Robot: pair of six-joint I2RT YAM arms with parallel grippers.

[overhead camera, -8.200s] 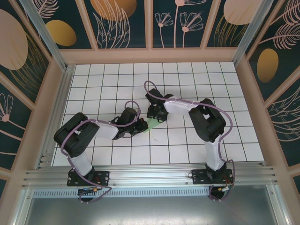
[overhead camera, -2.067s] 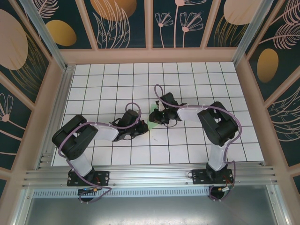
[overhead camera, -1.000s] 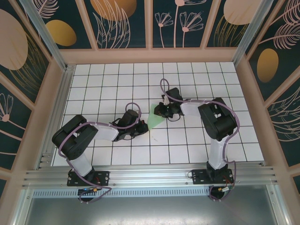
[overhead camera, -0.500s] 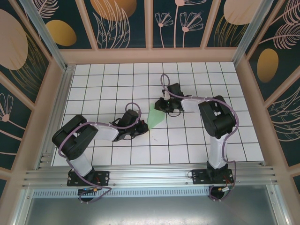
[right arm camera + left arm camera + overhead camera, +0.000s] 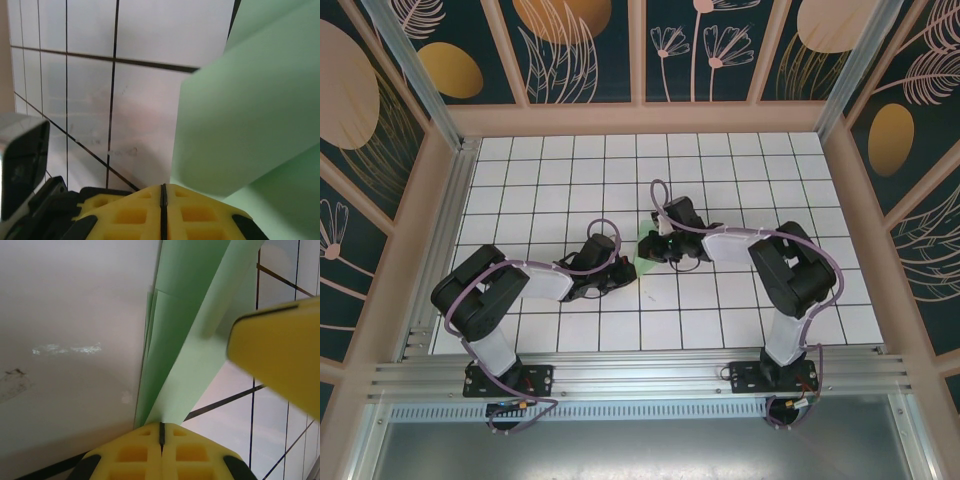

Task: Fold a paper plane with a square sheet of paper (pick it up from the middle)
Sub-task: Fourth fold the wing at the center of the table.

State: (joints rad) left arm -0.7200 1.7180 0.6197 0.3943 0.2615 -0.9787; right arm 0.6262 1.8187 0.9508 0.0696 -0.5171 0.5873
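Left gripper [image 5: 161,425], clamped shut, pinches one end and right gripper [image 5: 163,186], still closing, is at the other end of the paper plane [image 5: 185,340], seemingly light, limp and best gripped along its folds.

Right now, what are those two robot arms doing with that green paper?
They are working on folding a paper plane. The left arm has its jaws shut on one end of the green paper, which is already folded into long layers. The right arm reaches in from the other side, its jaws closing right at the paper. I can't tell whether they pinch it. This is all happening in the middle of the white grid table.
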